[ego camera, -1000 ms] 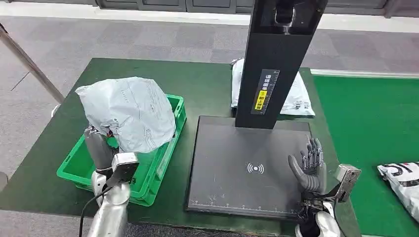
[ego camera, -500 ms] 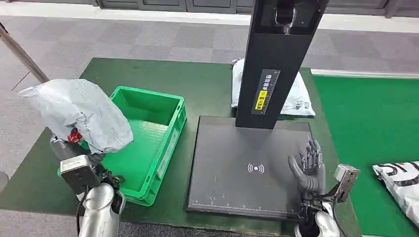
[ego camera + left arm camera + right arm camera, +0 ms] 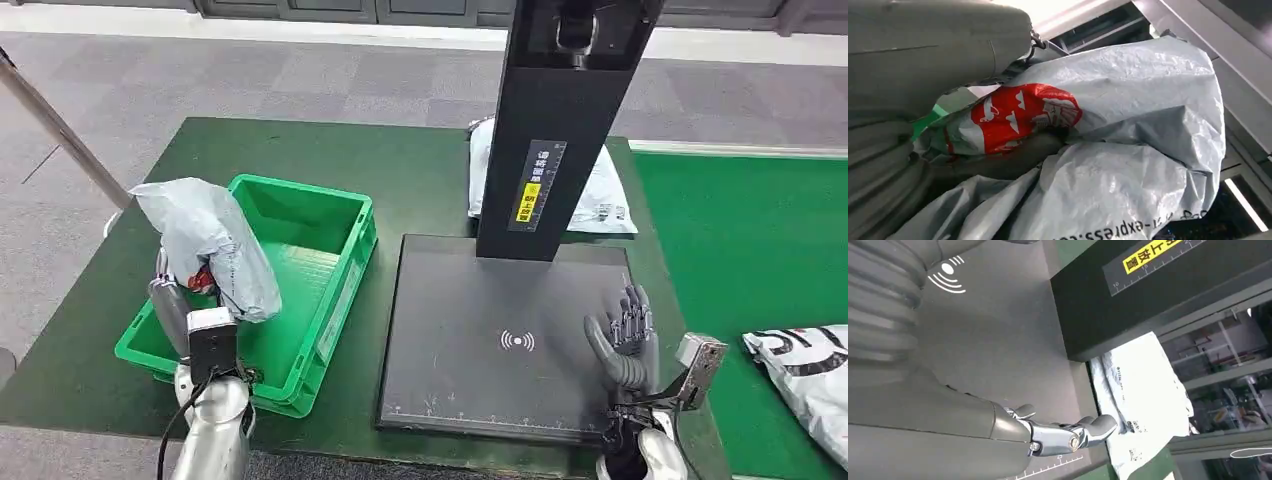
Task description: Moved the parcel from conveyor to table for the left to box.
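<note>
The left hand (image 3: 175,300) grips the grey parcel (image 3: 210,245) above the left rim of the green box (image 3: 345,275), so it should carry it over the middle before releasing, while the right hand (image 3: 625,335) rests spread, holding nothing.

On the table (image 3: 420,180), the crate (image 3: 300,270) sits left of the scanner plate (image 3: 470,340); a parcel (image 3: 600,195) lies behind its post (image 3: 560,120).

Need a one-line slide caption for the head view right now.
Left robot hand holds a grey parcel above the green crate; right robot hand rests open over the black scanner plate.
</note>
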Controlling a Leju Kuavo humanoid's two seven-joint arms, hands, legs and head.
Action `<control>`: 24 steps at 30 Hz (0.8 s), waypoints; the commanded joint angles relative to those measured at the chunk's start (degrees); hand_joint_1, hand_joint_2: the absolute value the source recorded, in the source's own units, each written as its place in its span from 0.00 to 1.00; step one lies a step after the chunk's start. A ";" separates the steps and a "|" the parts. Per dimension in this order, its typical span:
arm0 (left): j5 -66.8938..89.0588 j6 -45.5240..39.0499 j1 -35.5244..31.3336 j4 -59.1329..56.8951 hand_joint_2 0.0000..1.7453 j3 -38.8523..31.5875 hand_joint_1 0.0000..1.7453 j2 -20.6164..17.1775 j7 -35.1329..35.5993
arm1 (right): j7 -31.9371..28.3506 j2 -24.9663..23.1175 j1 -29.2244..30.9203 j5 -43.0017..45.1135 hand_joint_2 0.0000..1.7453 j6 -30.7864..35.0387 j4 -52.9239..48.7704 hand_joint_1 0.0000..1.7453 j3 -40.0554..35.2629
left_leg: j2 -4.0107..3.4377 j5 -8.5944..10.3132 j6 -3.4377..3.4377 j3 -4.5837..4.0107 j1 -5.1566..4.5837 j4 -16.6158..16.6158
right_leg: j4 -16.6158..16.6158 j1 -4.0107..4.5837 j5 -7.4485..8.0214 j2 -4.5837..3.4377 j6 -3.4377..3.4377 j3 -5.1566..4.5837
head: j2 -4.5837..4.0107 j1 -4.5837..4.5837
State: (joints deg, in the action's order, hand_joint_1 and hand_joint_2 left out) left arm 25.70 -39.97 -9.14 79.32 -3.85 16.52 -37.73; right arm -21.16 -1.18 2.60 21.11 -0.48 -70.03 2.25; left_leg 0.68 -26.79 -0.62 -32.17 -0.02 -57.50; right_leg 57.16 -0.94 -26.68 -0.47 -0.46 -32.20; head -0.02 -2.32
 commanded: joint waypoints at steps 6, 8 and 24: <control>23.80 9.60 -12.25 -33.06 1.00 15.56 0.00 -9.96 27.72 | 2.56 -0.10 2.46 -0.13 1.00 -0.46 2.21 0.00 -0.54 | 0.13 0.14 0.01 0.01 0.01 0.07 | -0.07 0.01 0.06 0.20 0.04 0.05 | 0.00 0.00; 22.75 11.35 -13.27 -35.46 1.00 15.47 0.00 -9.09 27.83 | 2.87 -0.01 2.32 -0.56 1.00 -0.62 2.37 0.00 -0.61 | 0.22 0.21 0.01 0.06 -0.02 0.10 | -0.10 -0.02 0.12 0.27 -0.03 0.10 | 0.00 0.00; -0.43 8.81 -16.44 -25.80 0.00 11.61 0.00 -4.66 14.74 | 2.37 -0.16 3.82 -3.70 1.00 -0.15 4.68 0.00 1.42 | 0.82 1.29 0.23 -0.58 -0.08 0.06 | -0.18 -0.08 1.04 0.92 -0.24 -0.23 | 0.00 0.02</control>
State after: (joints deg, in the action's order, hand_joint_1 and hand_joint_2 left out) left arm 32.96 -31.78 -24.01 53.62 6.73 11.52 -18.14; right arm -18.69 -1.18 4.23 17.68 -1.07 -69.61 2.25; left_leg 1.63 -25.60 -0.37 -32.32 -0.20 -57.48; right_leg 57.09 -1.12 -25.83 0.49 -0.74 -32.01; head -0.02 -2.29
